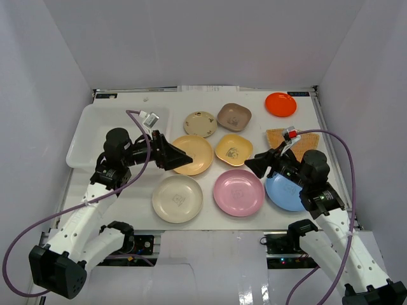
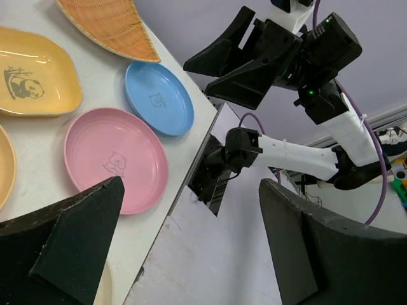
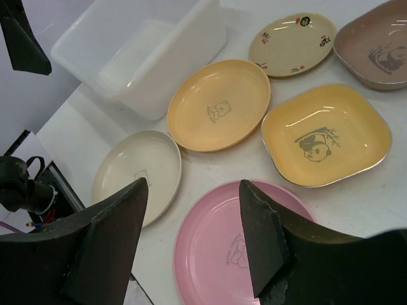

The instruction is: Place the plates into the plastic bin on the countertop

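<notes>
The plates lie on the white countertop: small cream, brown square, orange-red, woven fan, tan, yellow square, cream, pink and blue. The translucent plastic bin at the back left looks empty. My left gripper is open and empty above the tan plate's left edge. My right gripper is open and empty, over the pink plate in its wrist view, with the bin beyond.
White panels wall the countertop at the back and sides. The left wrist view shows the pink plate, the blue plate, the table's near edge and my right arm opposite. The right arm covers part of the woven fan and the blue plate.
</notes>
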Robot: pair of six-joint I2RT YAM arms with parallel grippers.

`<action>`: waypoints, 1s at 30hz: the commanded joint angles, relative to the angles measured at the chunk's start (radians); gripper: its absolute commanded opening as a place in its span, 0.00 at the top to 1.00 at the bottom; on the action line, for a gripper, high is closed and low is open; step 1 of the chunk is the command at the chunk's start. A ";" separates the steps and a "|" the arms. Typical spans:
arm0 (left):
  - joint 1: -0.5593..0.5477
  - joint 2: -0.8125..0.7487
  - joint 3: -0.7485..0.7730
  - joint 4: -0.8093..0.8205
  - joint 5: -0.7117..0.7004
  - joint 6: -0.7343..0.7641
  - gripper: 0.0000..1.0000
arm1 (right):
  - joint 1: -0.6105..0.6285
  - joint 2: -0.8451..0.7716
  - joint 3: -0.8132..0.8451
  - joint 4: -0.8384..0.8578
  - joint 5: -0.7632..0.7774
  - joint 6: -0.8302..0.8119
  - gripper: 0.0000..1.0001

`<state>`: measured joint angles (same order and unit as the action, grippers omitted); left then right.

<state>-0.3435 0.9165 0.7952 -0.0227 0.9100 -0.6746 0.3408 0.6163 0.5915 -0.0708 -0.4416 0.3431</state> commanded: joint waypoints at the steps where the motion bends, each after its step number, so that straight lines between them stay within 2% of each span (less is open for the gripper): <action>1: -0.009 -0.013 -0.008 -0.019 -0.026 -0.006 0.02 | 0.004 -0.039 -0.016 -0.044 0.021 -0.023 0.35; 4: -0.028 0.024 -0.005 -0.023 -0.019 -0.011 0.02 | 0.004 -0.058 -0.035 -0.064 0.015 -0.018 0.35; 6: -0.080 0.047 0.002 -0.052 -0.077 0.004 0.02 | 0.006 -0.062 -0.050 -0.073 0.009 -0.016 0.36; 7: -0.119 0.071 0.010 -0.077 -0.124 0.021 0.02 | 0.007 -0.063 -0.055 -0.075 0.009 -0.015 0.36; 8: -0.226 0.091 0.041 -0.115 -0.187 0.045 0.02 | 0.009 -0.059 -0.056 -0.076 0.004 -0.015 0.36; 9: -0.289 0.119 0.064 -0.162 -0.344 0.103 0.02 | 0.010 -0.049 -0.061 -0.078 0.000 -0.015 0.36; 10: -0.346 0.146 0.088 -0.269 -0.435 0.130 0.02 | 0.012 -0.043 -0.061 -0.081 -0.006 -0.015 0.36; 11: -0.444 0.194 0.116 -0.313 -0.526 0.148 0.07 | 0.017 -0.038 -0.061 -0.081 -0.015 -0.013 0.36; 14: -0.529 0.208 0.099 -0.416 -0.768 0.139 0.35 | 0.026 -0.029 -0.061 -0.092 -0.017 -0.013 0.36; 15: -0.543 0.202 0.090 -0.460 -0.824 0.118 0.40 | 0.029 -0.030 -0.071 -0.092 -0.016 -0.010 0.36; 16: -0.575 0.196 0.078 -0.485 -0.940 0.104 0.44 | 0.035 -0.032 -0.078 -0.089 -0.013 -0.009 0.37; 19: -0.652 0.214 0.038 -0.556 -1.060 0.048 0.44 | 0.049 -0.020 -0.104 -0.067 -0.017 0.002 0.37; 23: -0.745 0.320 0.038 -0.614 -1.198 -0.017 0.42 | 0.096 0.031 -0.108 -0.047 -0.002 0.004 0.38; 26: -0.784 0.418 0.070 -0.638 -1.266 -0.031 0.40 | 0.148 0.068 -0.104 -0.046 0.046 -0.009 0.39; 30: -0.801 0.501 0.091 -0.631 -1.286 -0.026 0.37 | 0.214 0.094 -0.101 -0.053 0.096 -0.024 0.40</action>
<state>-1.1343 1.4139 0.8410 -0.6304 -0.2787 -0.6815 0.5217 0.7013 0.4854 -0.1562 -0.3920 0.3363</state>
